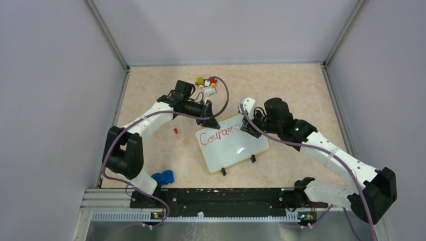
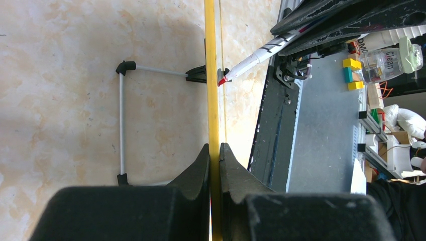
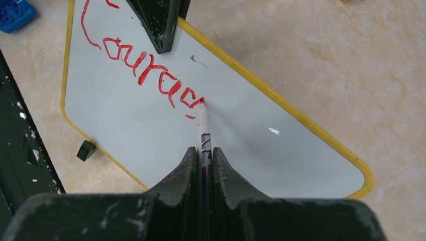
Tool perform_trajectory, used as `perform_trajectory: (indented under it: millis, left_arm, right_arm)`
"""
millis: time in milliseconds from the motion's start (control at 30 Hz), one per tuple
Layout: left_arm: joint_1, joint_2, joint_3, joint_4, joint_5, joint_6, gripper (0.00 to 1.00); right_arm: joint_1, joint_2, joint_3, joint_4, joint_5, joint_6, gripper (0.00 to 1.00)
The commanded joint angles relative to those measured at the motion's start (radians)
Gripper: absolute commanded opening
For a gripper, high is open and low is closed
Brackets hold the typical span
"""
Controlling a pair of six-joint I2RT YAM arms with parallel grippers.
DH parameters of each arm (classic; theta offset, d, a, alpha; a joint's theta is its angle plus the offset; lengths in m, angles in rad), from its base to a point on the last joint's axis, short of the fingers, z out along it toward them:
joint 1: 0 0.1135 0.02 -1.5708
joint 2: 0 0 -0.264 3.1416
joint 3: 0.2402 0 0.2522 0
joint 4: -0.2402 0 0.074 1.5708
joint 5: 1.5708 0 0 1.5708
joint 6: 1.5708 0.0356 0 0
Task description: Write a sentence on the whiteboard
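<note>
Beige marbled tabletop (image 1: 296,90) inside a grey-walled booth: two robot arms work on one whiteboard (image 1: 236,148) lying at mid-frame. The right gripper (image 3: 202,155) is clamped tight on a single marker (image 3: 204,128). The marker's red tip touches the board at the end of the sentence (image 3: 145,70), one line of red letters reading roughly "Courag". The left gripper (image 2: 214,165) has its jaws pressed together on the board's yellow rim partway along the upper edge. Two black feet (image 1: 253,158) show along the board's lower edge. Beyond it, one small red piece (image 1: 175,131) lies just left of the board. One blue block (image 1: 163,177) sits at lower left by the arm's base, and a small cluster of coloured pieces (image 1: 206,83) sits at upper centre.
</note>
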Motion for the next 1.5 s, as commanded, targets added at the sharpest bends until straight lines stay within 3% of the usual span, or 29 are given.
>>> perform_trajectory:
  millis: [0, 800, 1467]
  left_arm:
    - [-0.016, 0.031, -0.025, -0.018, -0.026, 0.055, 0.0]
    - [-0.015, 0.033, -0.03, -0.016, -0.026, 0.054, 0.0]
    - [-0.016, 0.036, -0.028, -0.015, -0.019, 0.052, 0.0]
  right_arm:
    - [-0.014, -0.022, -0.026, 0.004, -0.003, -0.014, 0.0]
    - [0.021, -0.007, -0.066, -0.032, -0.084, -0.042, 0.0]
    - [0.043, -0.006, 0.041, 0.004, -0.118, -0.004, 0.0]
